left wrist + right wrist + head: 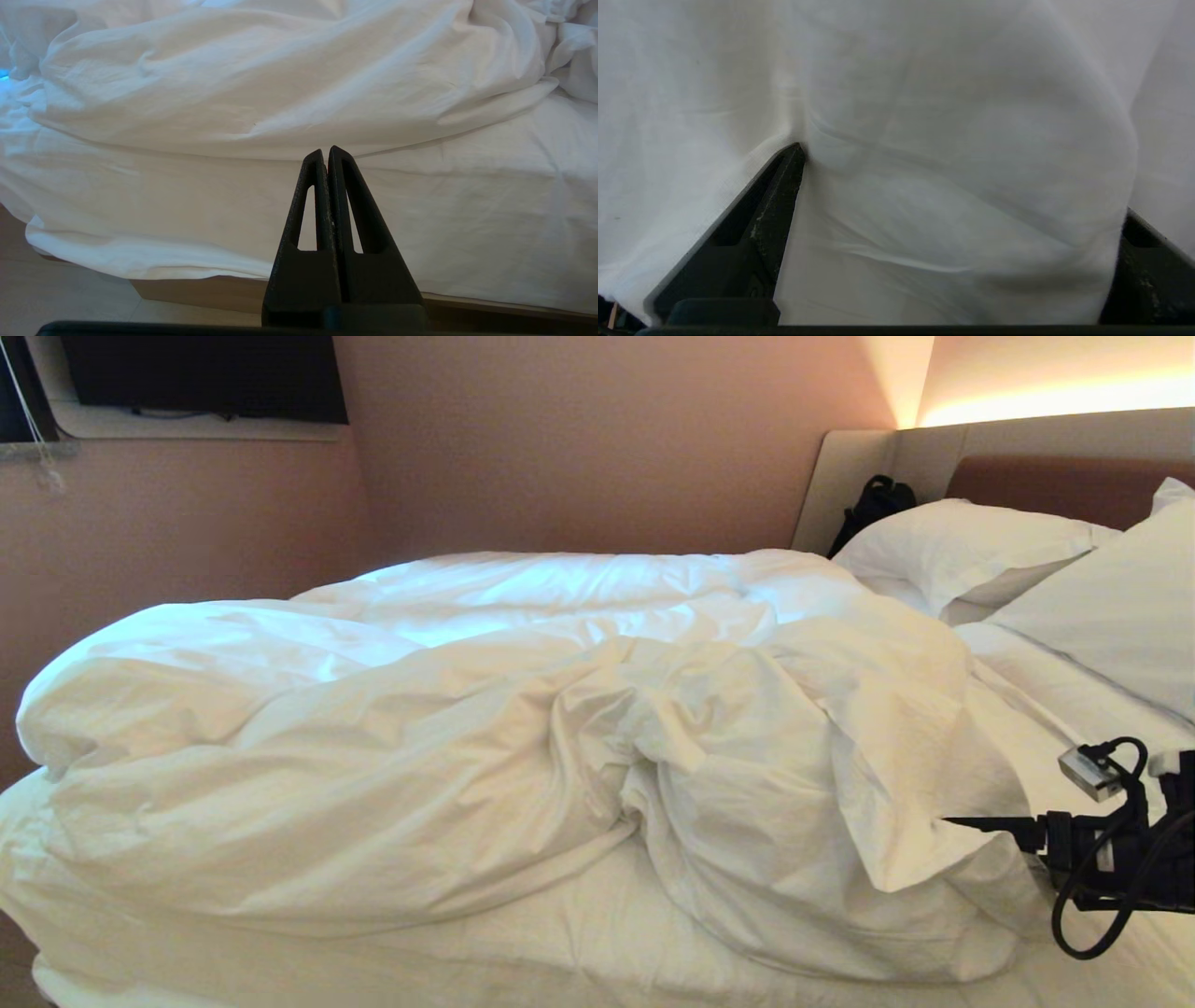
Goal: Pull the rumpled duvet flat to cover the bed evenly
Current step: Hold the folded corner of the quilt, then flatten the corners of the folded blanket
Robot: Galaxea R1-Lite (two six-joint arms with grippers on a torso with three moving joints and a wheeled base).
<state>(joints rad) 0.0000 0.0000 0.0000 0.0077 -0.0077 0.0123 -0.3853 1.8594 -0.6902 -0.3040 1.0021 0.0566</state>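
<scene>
From the head, the duvet (523, 728) lies bunched across the middle of the bed (579, 933), short of the pillows (971, 555), with the right pincer (952, 822) at its near right edge. The left wrist shows the left pincer (326, 154) pressed together, clear of the bedside. The right wrist shows that pincer's fingers (782, 186) spread wide, a fold of duvet bulging between them.

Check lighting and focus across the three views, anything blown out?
Head view: warm glow strip above the headboard, cool blown-out patch on the far duvet, near folds in yellowish shade. Left wrist view: even, sharp, with a blue tint at the duvet's edge. Right wrist view: cloth fills the frame, soft and flat between the open right claw.
</scene>
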